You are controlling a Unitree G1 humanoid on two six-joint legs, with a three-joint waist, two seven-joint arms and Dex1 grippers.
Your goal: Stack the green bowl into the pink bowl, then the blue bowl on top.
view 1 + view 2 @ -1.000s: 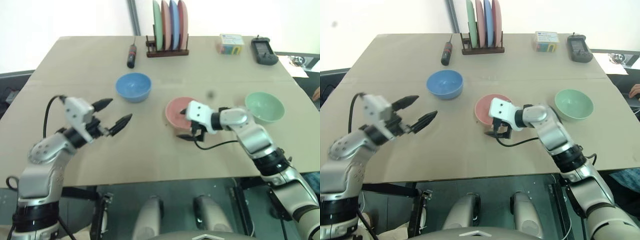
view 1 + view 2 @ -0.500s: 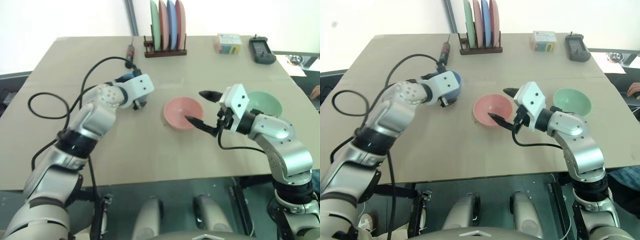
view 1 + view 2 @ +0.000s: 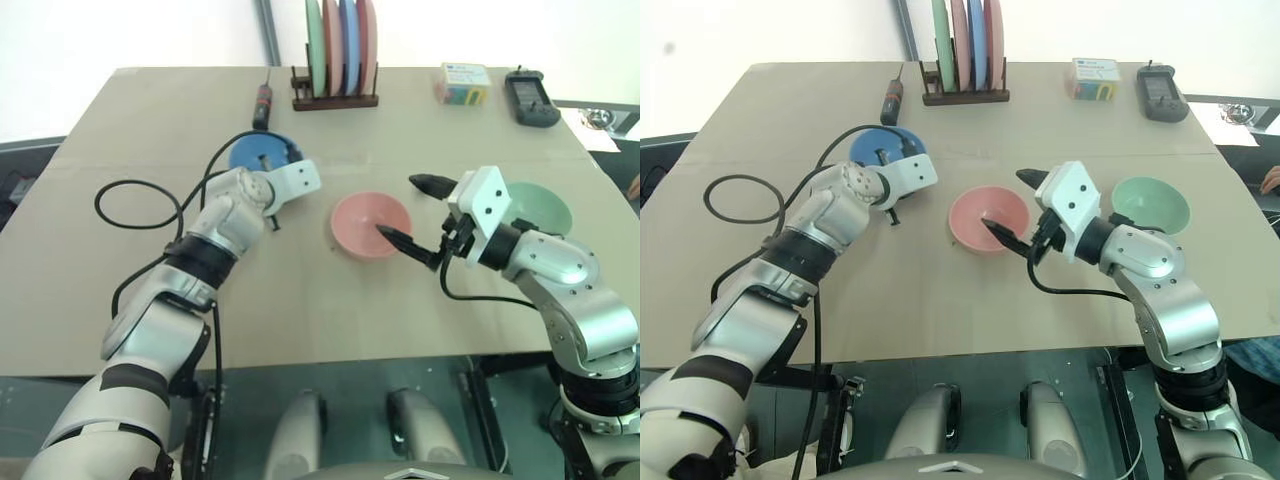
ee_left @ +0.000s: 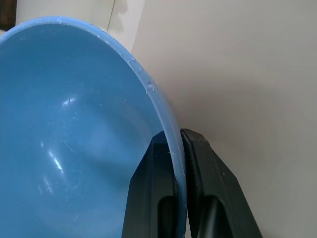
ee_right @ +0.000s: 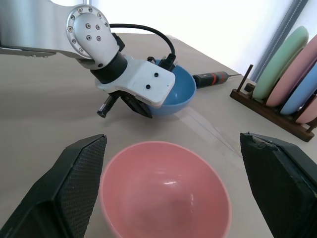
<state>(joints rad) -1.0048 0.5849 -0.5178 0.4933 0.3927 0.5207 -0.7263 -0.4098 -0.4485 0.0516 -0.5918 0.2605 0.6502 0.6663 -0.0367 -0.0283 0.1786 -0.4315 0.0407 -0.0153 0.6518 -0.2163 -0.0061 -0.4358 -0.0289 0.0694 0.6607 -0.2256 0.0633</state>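
Table held all three bowls, none stacked. Green bowl sat far right behind right arm, untouched; pink bowl centre; blue bowl left. Right gripper spread wide, empty, over pink rim. Left gripper pinched shut on blue rim. Risk: blue lifted first, wrong order; thin rim grip could slip.

The pink bowl stood near the middle of the surface, with the blue bowl to its left and a little farther back, and the green bowl to its right. Behind them, along the far edge, stood a rack of plates, a screwdriver to its left, and a small box and a handheld device to its right.
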